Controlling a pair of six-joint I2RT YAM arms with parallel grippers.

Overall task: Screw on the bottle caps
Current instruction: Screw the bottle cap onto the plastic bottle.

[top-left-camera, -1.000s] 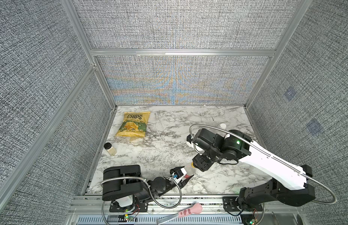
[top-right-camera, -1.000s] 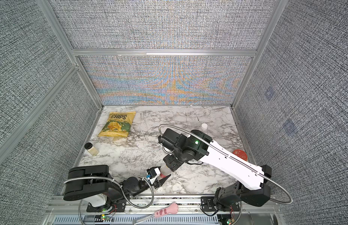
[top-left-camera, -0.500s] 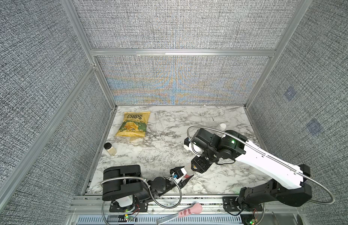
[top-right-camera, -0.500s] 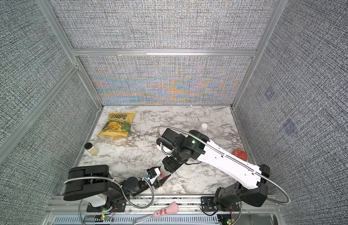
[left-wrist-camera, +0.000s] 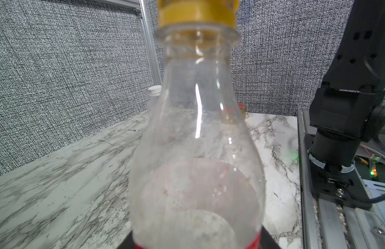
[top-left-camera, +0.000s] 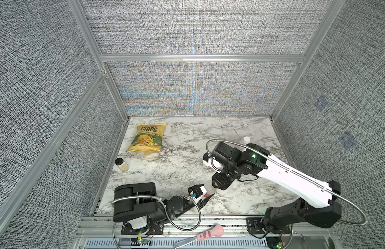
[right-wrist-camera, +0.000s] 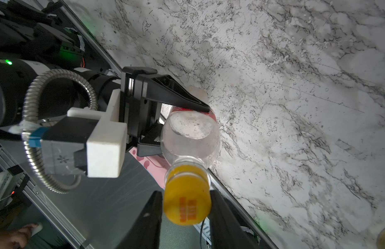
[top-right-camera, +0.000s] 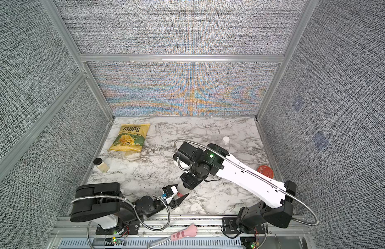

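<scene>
Tall bottle: We saw the clear red-label bottle (right-wrist-camera: 190, 133) standing upright near the front edge of the tabletop (top-left-camera: 183, 163), just in front of the left arm.
Left jaws: They were clenched on the bottle around the middle of its body, at the red label, with one finger on each side.
Orange-yellow cap (right-wrist-camera: 186, 200): It sat on the neck of this bottle. We could not tell how deep it was on the thread.
Right jaws: They pointed down over the bottle and stood on two opposite sides of the cap. In the right wrist view both sides looked pressed against it, so we read them as grasping the cap.
Weight: The bottle looked mostly empty, so we judged it light and easy to tip if it was not held.
Stiffness: We expected the thin plastic wall to give under pressure. The label zone seemed a fair place for a firm grip that does not crush it.
Surface: The plastic was smooth, so the bottle could turn inside the left jaws during a twist.
Cap hold: We would take it on its side wall, in line with the neck, or the thread could cross.
Second bottle: The white-capped bottle (top-right-camera: 227, 147) stood well apart at the back right. Its white cap (top-right-camera: 225, 139) was on top, but we could not tell whether it was tight.
</scene>
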